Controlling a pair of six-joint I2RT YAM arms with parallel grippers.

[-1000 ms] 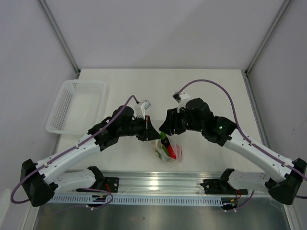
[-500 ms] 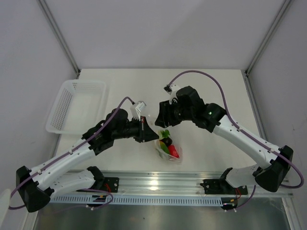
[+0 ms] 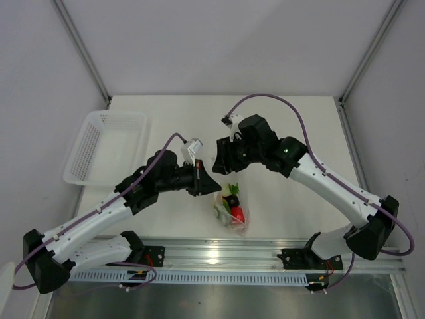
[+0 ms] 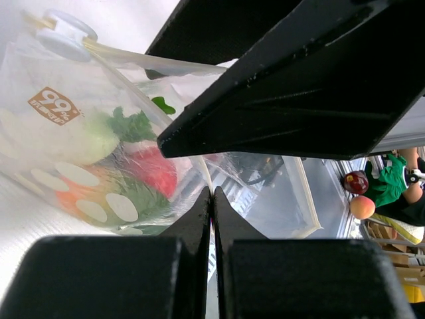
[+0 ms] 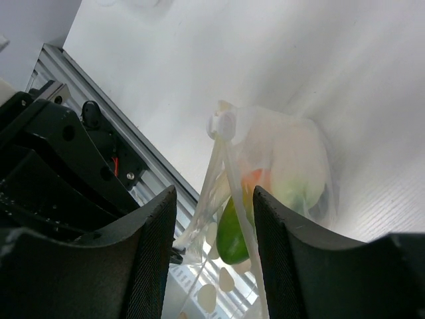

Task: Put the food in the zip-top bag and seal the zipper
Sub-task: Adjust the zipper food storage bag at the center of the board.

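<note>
- Two black two-finger grippers meet over a white table (image 3: 299, 119). Both are to the right of a white perforated plastic basket (image 3: 80, 156) at the table's left side.
- One, the left gripper (image 3: 204, 181), is the nearer to the basket. Its jaws are pressed fully together. In the wrist view its fingertips (image 4: 202, 212) pinch a thin fold of clear film at the bag's mouth edge.
- The other, the right gripper (image 3: 221, 159), is farther right of the basket and slightly farther from the arm bases. Its jaws stand roughly halfway apart. Its fingers (image 5: 153, 259) frame the bag with a gap on each side and touch nothing visible.
- A clear, crinkly zip-top bag (image 3: 231, 207), printed with white dots and a small orange label, sits right of the basket and nearer the arm bases. From above it is just below both grippers.
- The bag's long axis runs diagonally from the left gripper's tips, away from the basket and toward the near edge. Its mouth end points toward the grippers and its filled end toward the near edge. Whether the filled end rests on the table cannot be told.
- The zipper (image 4: 126, 53) is a thin strip along the mouth edge, with a small white slider (image 5: 222, 124) at one end. Whether it is sealed cannot be told.
- Several toy food pieces sit inside the bag: a red round ball (image 4: 156, 169), a white oblong piece (image 4: 66, 136), a dark purple piece, a green piece, an orange piece and green leaves (image 4: 129, 123).
</note>
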